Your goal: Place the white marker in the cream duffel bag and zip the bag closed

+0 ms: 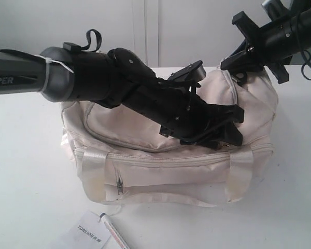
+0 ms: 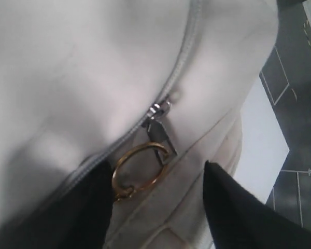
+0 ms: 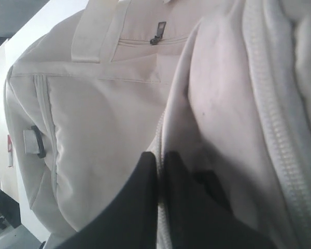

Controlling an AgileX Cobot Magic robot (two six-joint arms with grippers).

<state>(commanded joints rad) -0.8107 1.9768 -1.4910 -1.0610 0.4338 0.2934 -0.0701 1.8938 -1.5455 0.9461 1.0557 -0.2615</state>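
"Cream fabric: which of your fingers have it?"

"My right gripper (image 3: 158,158) is clenched on the edge of the cream duffel bag (image 1: 160,171) at its end. My left gripper (image 2: 156,165) is spread wide, with one finger on each side of the gold ring pull (image 2: 137,168)."

"And the white marker (image 1: 115,234)?"

"On the table (image 1: 26,181) in front of the bag, just beside the paper tag (image 1: 90,231)."

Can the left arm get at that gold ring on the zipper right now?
Probably yes: the left end effector stands open at the gold ring, a finger on either side, with nothing between them.
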